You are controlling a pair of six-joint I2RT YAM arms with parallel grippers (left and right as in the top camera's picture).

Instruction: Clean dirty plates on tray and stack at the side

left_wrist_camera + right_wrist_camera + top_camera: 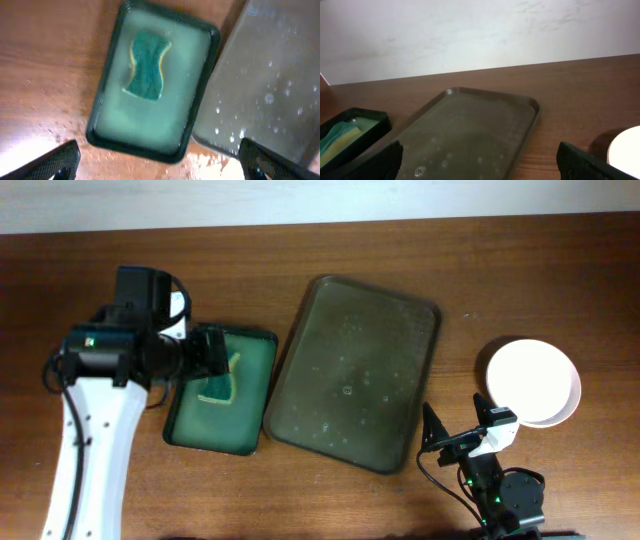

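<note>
The left tool (159,155) is spread wide and holds nothing, hanging above the sponge (146,65) in the green tub (165,120). The right tool (479,150), also wide apart and empty, sits at 5 o'clock of the wet tray (400,310). The white plate (532,382) rests on the desk (300,240) at the tray's 3 o'clock.

Brown wooden tabletop (300,240), grain running left to right, pale wall along the far edge.

3 things lie directly on it:
- Green basin (255,370), left of centre, tilted slightly.
- Large dark tray (355,330), centre, just beside the basin's right side; contact cannot be told.
- White plate (532,382), right side, well apart from the tray; 1 or a stack, unclear.

Wet spots (212,161) on the wood where basin and tray meet.
</note>
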